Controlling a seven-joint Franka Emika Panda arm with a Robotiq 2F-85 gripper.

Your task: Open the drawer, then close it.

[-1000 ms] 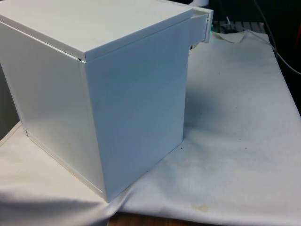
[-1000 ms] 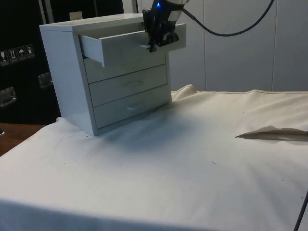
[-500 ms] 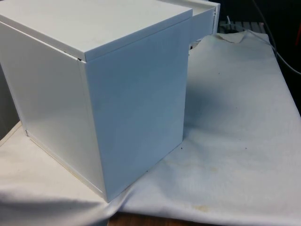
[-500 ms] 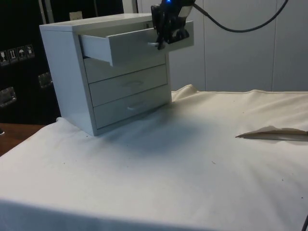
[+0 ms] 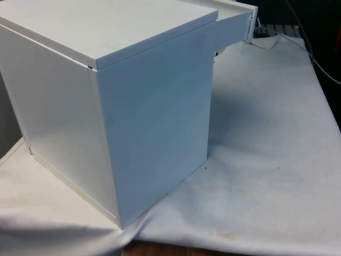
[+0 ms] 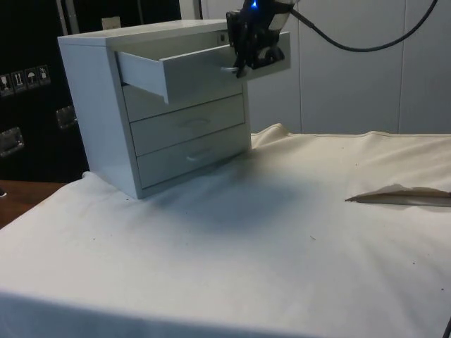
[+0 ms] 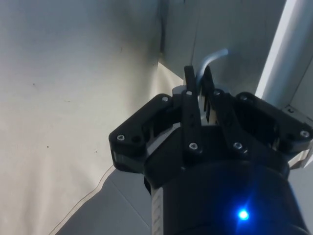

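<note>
From the front, the chest of drawers [image 5: 106, 106] turns its blank back and side, hiding its drawer fronts; its left part runs off the frame. Only an end of the top drawer [image 5: 234, 24] pokes out. The hand [image 6: 243, 65] covers the handle [image 7: 212, 58], whose end sticks out.

Black tool [image 7: 201, 83] with silver screws, black cable [image 6: 366, 44] trailing

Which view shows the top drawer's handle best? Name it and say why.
The wrist view: the end effector is closed on the handle, a pale curved bar seen close. The side view shows the handle small on the pulled-out top drawer. The front view shows the drawer's side past the chest.
</note>
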